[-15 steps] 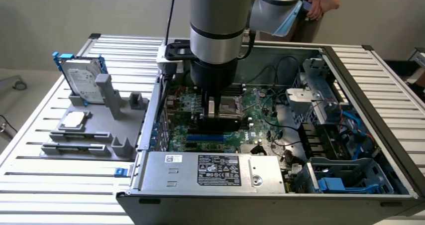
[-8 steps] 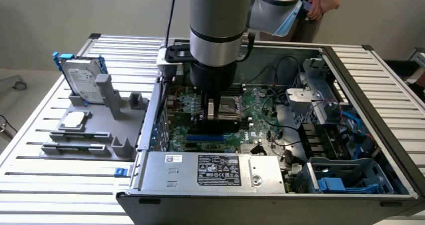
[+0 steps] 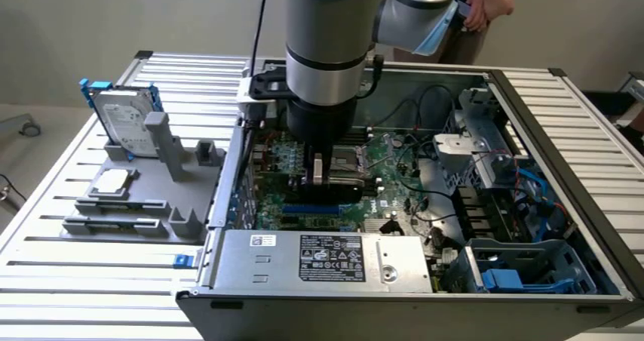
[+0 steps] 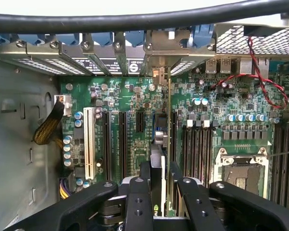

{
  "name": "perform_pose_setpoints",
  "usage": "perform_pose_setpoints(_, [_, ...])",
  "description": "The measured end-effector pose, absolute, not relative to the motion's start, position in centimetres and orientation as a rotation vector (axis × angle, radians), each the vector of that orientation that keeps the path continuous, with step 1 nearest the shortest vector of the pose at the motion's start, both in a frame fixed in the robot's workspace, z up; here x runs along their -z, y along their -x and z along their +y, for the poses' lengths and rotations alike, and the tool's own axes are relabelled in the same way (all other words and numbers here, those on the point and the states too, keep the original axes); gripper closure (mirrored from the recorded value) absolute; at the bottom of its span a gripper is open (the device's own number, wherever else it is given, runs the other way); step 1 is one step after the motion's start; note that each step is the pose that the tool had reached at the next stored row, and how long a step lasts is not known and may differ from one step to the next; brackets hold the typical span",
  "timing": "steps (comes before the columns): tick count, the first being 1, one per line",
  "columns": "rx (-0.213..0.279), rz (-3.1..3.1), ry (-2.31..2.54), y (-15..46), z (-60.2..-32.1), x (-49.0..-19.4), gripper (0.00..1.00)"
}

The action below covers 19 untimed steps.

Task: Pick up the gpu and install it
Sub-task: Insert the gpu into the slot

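Note:
My gripper [image 3: 318,176] is lowered inside the open computer case [image 3: 563,115], over the green motherboard [image 3: 387,156]. It is shut on the gpu [image 3: 332,190], a thin card with a dark face. In the wrist view the gpu [image 4: 160,144] stands edge-on between my two black fingers [image 4: 145,175], upright and in line with a black expansion slot [image 4: 137,120] on the motherboard [image 4: 135,94]. Its silver bracket [image 4: 159,74] sits against the case's rear slot openings. Whether the card's lower edge is seated in the slot is hidden by my gripper [image 4: 160,177].
A silver hard drive with a blue frame [image 3: 126,118] stands in a grey fixture [image 3: 151,198] at the exterior view's left. A silver power supply [image 3: 322,258] lies at the case's front. A red-black cable [image 4: 260,79], the CPU socket [image 4: 241,175] and a white slot [image 4: 89,142] surround the card. A person [image 3: 488,5] stands behind.

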State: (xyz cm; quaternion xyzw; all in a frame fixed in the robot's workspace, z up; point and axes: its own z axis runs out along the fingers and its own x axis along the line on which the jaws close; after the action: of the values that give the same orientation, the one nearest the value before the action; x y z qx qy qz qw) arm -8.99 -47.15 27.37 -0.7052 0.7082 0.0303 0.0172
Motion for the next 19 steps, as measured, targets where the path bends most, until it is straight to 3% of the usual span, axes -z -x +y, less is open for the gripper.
perform_pose_setpoints(19, [-0.112,2.211,2.197,9.1,-47.2,-26.1,0.74])
